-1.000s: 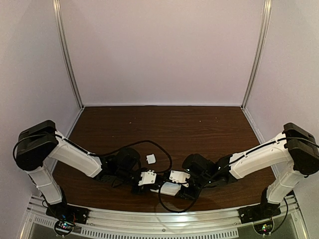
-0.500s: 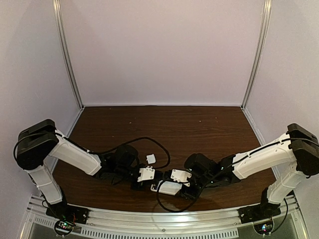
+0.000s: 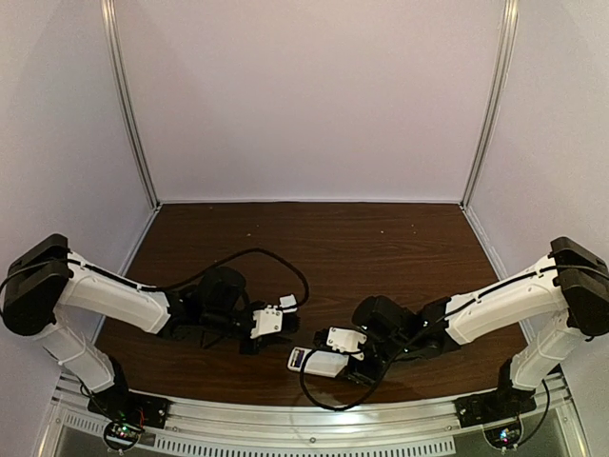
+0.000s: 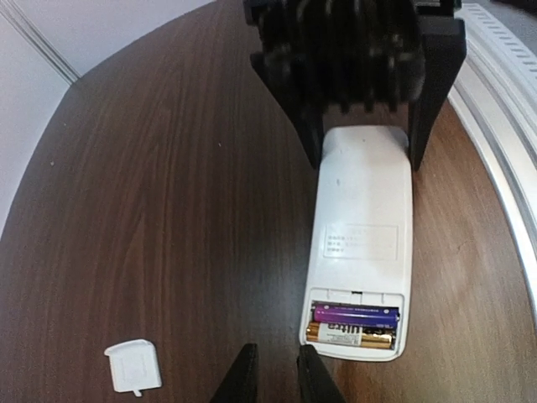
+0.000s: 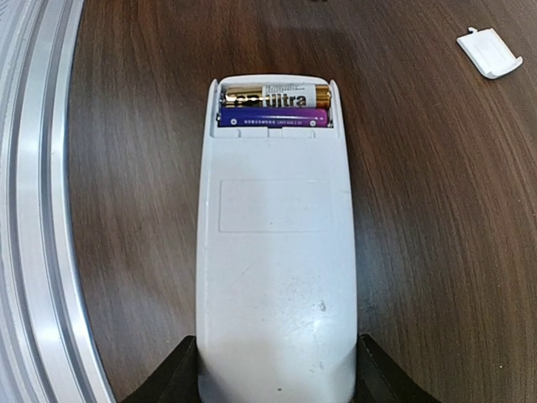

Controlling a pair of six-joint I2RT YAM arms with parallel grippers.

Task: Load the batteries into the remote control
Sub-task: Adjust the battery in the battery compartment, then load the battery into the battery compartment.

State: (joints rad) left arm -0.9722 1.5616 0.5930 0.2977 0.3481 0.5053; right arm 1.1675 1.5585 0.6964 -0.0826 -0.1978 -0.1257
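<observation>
Remote: there it is, the slim white plastic remote control, a rounded rectangle lying face down, its matte back up with a faint label panel pressed into it.
Where: it sits near the front of the dark brown wood-grain tabletop, close to the ribbed silver aluminium rail and running alongside it.
Compartment: it is open at one end of the remote, a shallow rectangular recess.
Inside: two cells lie side by side across it. The glossy gold-brown cylindrical battery is at the outer end, and the dark purple cylindrical battery is tucked against it on the body side. Both are seated in the recess.
Right fingers: the black right fingers pinch the remote's closed end, one pressed against each long edge.
Left fingers: the black left fingers are drawn close together with only a narrow slit between the tips. They grip nothing and hang just off the remote's open end, not touching it.
Cover: a small white plastic battery cover, squarish with a little tab, lies loose on the wood off to the side, apart from the remote.
In the way: black cables loop over the tabletop one behind the left wrist, the other in front of the right wrist and across the remote.
Around: pale lilac walls with aluminium corner posts.
</observation>
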